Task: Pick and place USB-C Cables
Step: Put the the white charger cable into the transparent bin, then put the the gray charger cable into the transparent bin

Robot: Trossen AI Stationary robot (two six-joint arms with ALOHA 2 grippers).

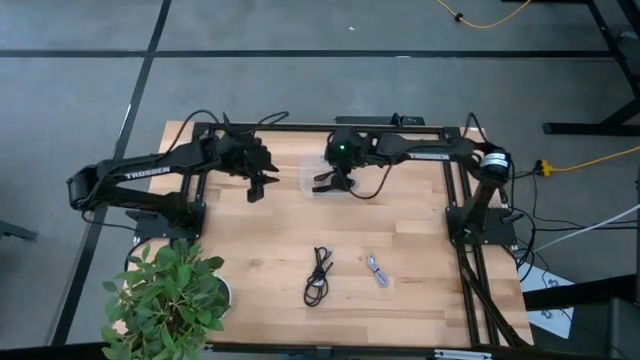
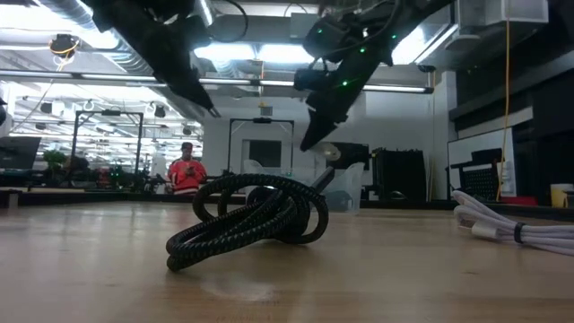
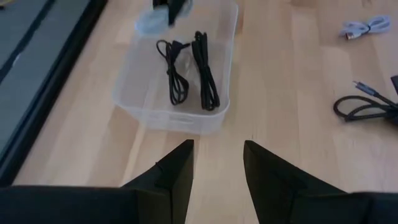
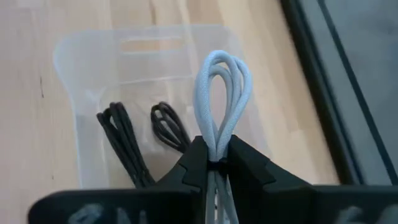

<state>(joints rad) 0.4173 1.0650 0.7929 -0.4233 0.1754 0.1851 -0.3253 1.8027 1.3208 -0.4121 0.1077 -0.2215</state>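
My right gripper (image 4: 214, 152) (image 1: 333, 183) is shut on a light grey cable bundle (image 4: 221, 93) and hovers over a clear plastic container (image 3: 174, 118) (image 1: 308, 178) at the table's far middle. Two black coiled cables (image 3: 172, 68) (image 3: 205, 71) lie flat on the container's floor. Another black cable (image 1: 318, 275) (image 2: 251, 220) and a light grey cable (image 1: 377, 270) (image 2: 511, 224) lie on the wood toward the near edge. My left gripper (image 3: 217, 158) (image 1: 257, 188) is open, raised over the table just left of the container, touching nothing. My right gripper pinches the light grey cable bundle between its two fingers, just below the looped end (image 4: 216, 146). The loops stick out past the fingertips. The fingers come from above, slanting down, and the bundle is lifted clear above the container.
A potted plant (image 1: 165, 295) stands at the near left corner. A black frame (image 1: 460, 180) runs along the far and right sides of the table. Bare wood lies between the container and the two loose cables. A person stands far off in the room (image 2: 184, 175).
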